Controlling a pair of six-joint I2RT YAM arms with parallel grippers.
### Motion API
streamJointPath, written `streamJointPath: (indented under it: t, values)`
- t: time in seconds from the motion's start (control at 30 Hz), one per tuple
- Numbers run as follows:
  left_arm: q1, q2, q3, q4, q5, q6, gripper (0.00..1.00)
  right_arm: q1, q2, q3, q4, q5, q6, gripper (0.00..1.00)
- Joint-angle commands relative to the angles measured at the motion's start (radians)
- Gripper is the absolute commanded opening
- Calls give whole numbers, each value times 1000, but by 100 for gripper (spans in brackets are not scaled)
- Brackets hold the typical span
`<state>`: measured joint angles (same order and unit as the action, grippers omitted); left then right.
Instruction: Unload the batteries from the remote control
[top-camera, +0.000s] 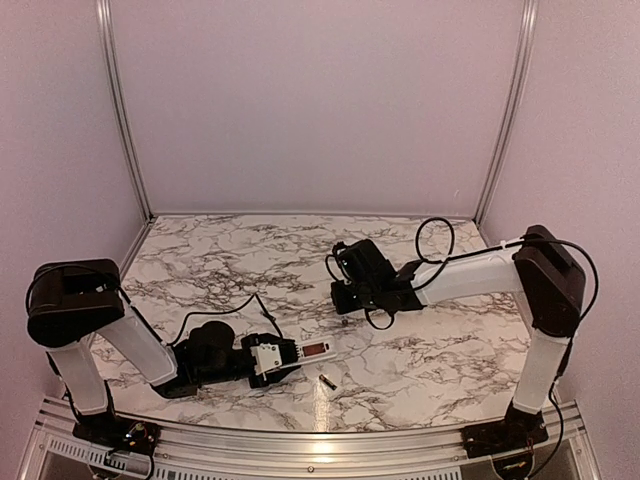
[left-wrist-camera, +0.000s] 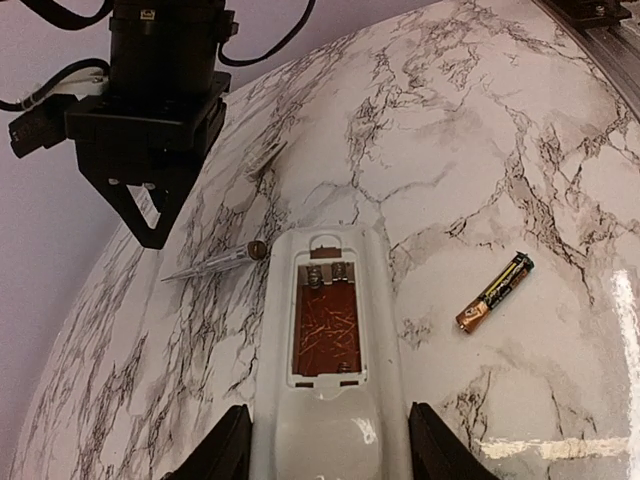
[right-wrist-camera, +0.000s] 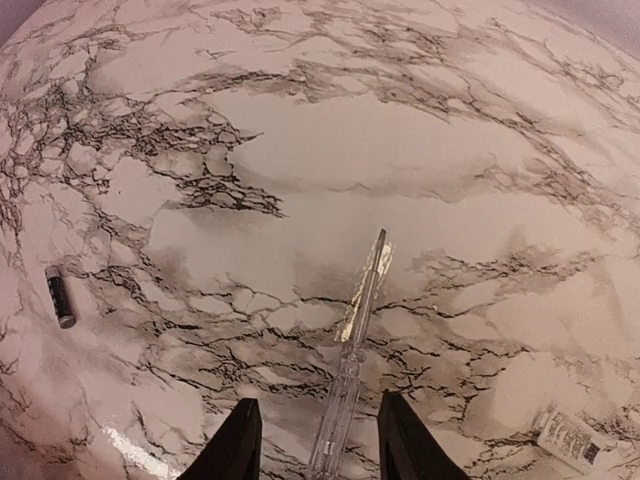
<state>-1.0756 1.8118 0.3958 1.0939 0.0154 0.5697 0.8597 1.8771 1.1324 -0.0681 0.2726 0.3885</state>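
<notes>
Left gripper (left-wrist-camera: 330, 445): its fingers are clamped on both long sides of the remote control (left-wrist-camera: 330, 400), which you see held near the left arm with its back face up. The remote's battery bay (left-wrist-camera: 322, 325) is uncovered, showing you bare springs and a reddish floor. One battery (left-wrist-camera: 495, 293) lies on the marble table (left-wrist-camera: 480, 130) beside the remote and apart from it, on the side nearer the arm bases. A thin clear strip (right-wrist-camera: 362, 300) lies just off the remote's far end. Right gripper (right-wrist-camera: 318, 402): beyond the remote and above that strip, fingers apart with a gap either side of it.
</notes>
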Motion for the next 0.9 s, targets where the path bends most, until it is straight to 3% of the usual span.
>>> streamJointPath:
  t: [0.0, 0.33, 0.53, 0.8, 0.83, 0.87]
  values:
    - [41, 2, 37, -68, 91, -30, 0, -6, -107, -17, -31, 26, -10, 40]
    - [81, 48, 90, -153, 133, -51, 4, -5, -311, -160, -25, 54, 16, 57]
    - [98, 62, 115, -193, 152, -66, 10, -6, -435, -216, -39, 48, 26, 59]
    - [101, 64, 119, -198, 163, -77, 35, -5, -543, -259, -55, 58, 26, 70]
    - [101, 61, 116, -196, 160, -82, 39, -5, -552, -263, -57, 62, 23, 71]
    - [103, 61, 115, -194, 160, -85, 51, -6, -559, -266, -57, 64, 22, 72]
